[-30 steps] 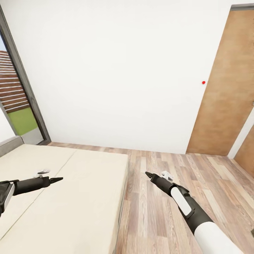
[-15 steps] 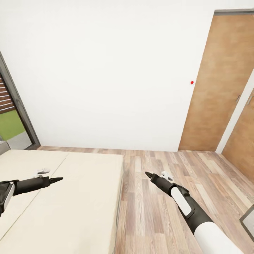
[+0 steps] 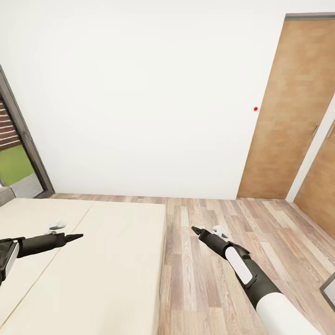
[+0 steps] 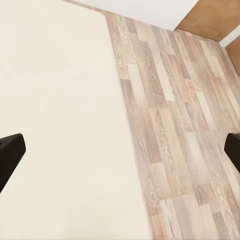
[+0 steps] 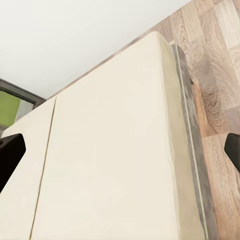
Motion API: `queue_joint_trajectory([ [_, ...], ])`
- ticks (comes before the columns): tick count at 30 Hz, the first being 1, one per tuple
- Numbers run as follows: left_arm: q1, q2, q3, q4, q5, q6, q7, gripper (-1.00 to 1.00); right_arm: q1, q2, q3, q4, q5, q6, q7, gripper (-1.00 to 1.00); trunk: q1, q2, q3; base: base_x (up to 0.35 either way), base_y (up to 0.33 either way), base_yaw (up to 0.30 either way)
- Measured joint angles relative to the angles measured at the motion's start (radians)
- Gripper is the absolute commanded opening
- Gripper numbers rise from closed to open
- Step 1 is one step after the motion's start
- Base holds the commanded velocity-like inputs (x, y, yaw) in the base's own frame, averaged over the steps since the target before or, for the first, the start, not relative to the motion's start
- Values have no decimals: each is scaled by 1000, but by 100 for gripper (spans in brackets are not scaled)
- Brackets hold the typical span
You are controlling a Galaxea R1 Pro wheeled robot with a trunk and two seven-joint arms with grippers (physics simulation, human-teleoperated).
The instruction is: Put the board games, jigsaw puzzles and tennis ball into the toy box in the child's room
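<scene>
The bed (image 3: 93,260), a bare beige mattress, fills the lower left of the head view, its long edge running beside the wood floor (image 3: 218,223); its far end lies near the white wall (image 3: 139,102). Against the picture of half a second ago the whole scene has slid slightly rightward (the camera turned, not the furniture): the red dot (image 3: 255,109) on the wall and the wooden door (image 3: 293,107) sit a touch further right, and the bed's edge with them. A full second ago the window (image 3: 14,149) took up far more of the left side.

Both arms hold the same pose as before. The left gripper (image 3: 77,237) reaches forward over the mattress, its arm level. The right gripper (image 3: 195,230) points forward and leftward above the floor just beside the bed's edge, the white forearm sloping up from the lower right corner. In each wrist view the two dark fingertips (image 4: 10,155) (image 5: 10,152) stand at opposite borders, spread wide with nothing between them.
</scene>
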Motion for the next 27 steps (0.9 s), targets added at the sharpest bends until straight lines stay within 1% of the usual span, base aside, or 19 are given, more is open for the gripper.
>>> queue_joint_trajectory([
  [7, 0, 0, 1, 0, 0, 0, 1, 100, -1, 0, 0, 0, 0, 0, 0, 100, 0, 0, 0, -45, 125, 0],
  [18, 0, 0, 0, 0, 0, 0, 0, 100, 0, 0, 0, 0, 0, 0, -1, 100, 0, 0, 0, -19, 37, 0],
  [27, 0, 0, 0, 0, 0, 0, 0, 100, 0, 1, 0, 0, 0, 0, -1, 100, 0, 0, 0, -117, 207, 0],
])
